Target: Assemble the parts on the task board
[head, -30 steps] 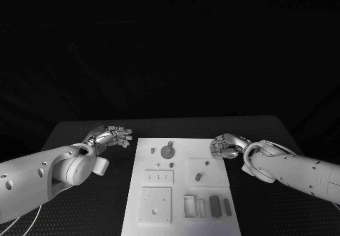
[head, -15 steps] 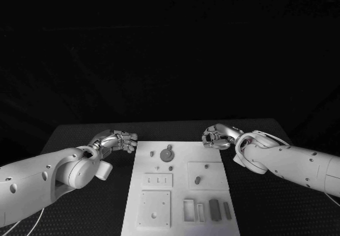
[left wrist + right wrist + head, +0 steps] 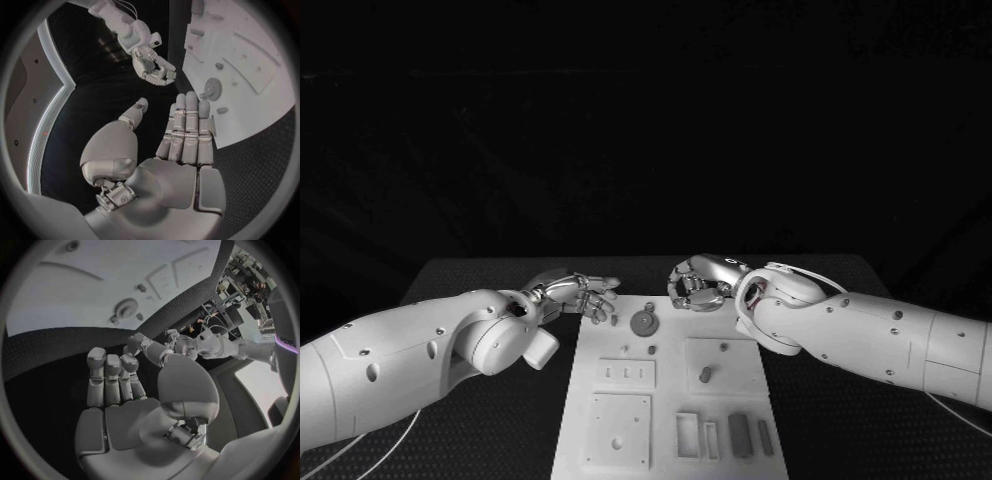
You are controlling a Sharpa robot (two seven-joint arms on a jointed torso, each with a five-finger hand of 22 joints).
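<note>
Risk, as I read it: left hand (image 3: 577, 292) open-fingered and empty, right hand (image 3: 700, 283) curled and empty, both crowding the task board (image 3: 664, 440)'s far edge at frame centre, could clash or knock the round part (image 3: 643, 322) just below them.

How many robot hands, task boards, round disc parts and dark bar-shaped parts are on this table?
Hands: 2 (left hand, right hand)
Task board: 1
Round disc part: 1
Dark bar parts: 2
Total: 6
</note>
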